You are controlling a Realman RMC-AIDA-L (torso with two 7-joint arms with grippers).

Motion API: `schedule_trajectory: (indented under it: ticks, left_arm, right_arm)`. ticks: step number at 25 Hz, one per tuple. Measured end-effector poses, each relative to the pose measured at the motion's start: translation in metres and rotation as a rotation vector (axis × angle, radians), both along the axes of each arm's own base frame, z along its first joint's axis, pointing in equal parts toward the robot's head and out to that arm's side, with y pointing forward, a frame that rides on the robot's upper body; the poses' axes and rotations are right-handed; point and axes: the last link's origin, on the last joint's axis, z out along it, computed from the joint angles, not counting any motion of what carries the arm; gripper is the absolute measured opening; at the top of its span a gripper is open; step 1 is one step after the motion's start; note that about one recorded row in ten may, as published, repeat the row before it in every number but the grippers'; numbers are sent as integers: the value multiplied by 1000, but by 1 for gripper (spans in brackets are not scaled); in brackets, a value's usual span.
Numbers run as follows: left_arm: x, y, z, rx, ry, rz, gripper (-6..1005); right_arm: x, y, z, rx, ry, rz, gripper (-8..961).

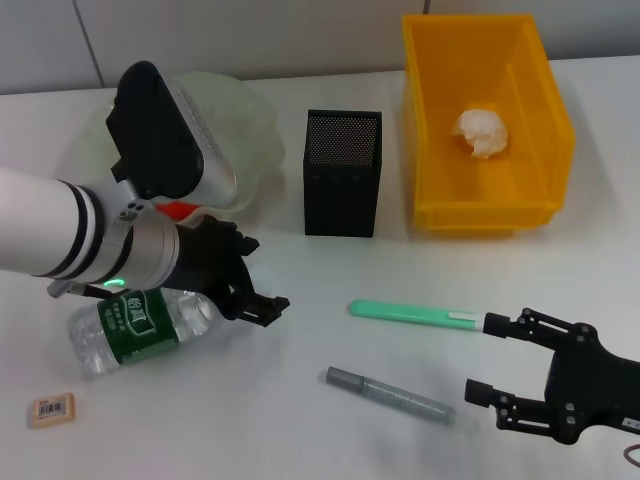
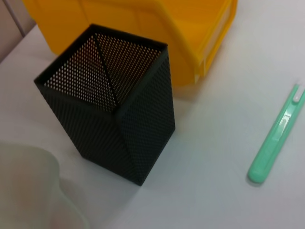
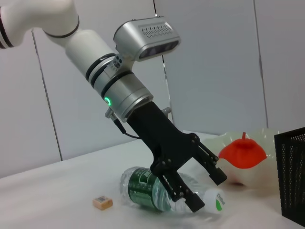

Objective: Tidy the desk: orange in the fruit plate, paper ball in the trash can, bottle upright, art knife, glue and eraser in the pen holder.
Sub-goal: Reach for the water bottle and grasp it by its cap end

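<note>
Head view shows the left pincer [image 1: 262, 290] spread open just over the bottle [image 1: 140, 328], which lies on its side on the desk [image 1: 300, 420] at eight o'clock. At five o'clock the right pincer [image 1: 488, 358] hangs open beside the green art knife [image 1: 415, 315]. Behind, at one o'clock, the paper ball [image 1: 483, 133] sits inside the trash can [image 1: 430, 120].

A: How much of the orange [image 1: 180, 210] shows beside the pen holder [image 1: 341, 186]?

B: Only a sliver; the left arm covers the rest, along with much of the fruit plate [image 1: 250, 125].

A: And the bottle [image 1: 140, 328]?

B: Its cap end sits behind the left gripper [image 1: 255, 285]. The trash can [image 2: 143, 28] is cut off by the left wrist view's edge.
</note>
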Motion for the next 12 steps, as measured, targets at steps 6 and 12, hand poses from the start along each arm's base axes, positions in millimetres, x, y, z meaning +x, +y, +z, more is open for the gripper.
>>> schedule_trajectory:
  ticks: [6, 12]
  left_arm:
    - [1, 4, -4, -9, 10, 0, 825]
    - [1, 9, -6, -7, 18, 3, 825]
  right_arm:
    - [-2, 3, -4, -14, -9, 9, 792]
    - [-3, 4, -5, -19, -10, 15, 791]
